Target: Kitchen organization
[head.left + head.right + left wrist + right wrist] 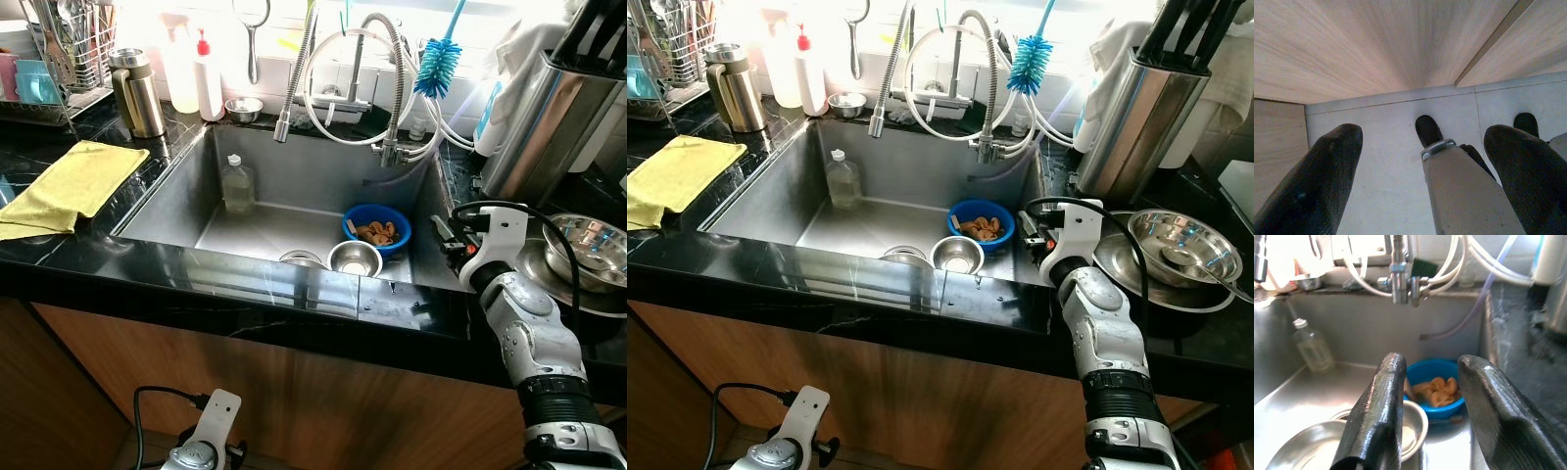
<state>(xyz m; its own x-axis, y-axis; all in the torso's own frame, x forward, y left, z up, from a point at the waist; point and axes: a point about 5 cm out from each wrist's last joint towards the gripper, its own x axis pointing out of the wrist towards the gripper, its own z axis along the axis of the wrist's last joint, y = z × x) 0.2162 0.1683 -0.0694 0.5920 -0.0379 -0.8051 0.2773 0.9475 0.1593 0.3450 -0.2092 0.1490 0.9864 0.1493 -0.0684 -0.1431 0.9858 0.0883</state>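
Since the right gripper (1427,406) hovers over the sink's (245,225) right rim with its fingers spread and holding nothing, the likely step is reaching for the blue bowl (1437,394) of food scraps, just beyond and between the fingertips. It should descend straight, close on the bowl's near rim and lift level, clear of the small steel bowl (355,258) beside it. That forearm angles up from below the counter, wrist bent forward. The left gripper (1420,181) hangs idle by the cabinet, fingers apart, empty.

A home kitchen: a steel sink (186,201) set in a black marble counter (245,284), spring faucet (294,78), dish rack (69,49), soap bottle (208,78) and bottle brush (438,59).
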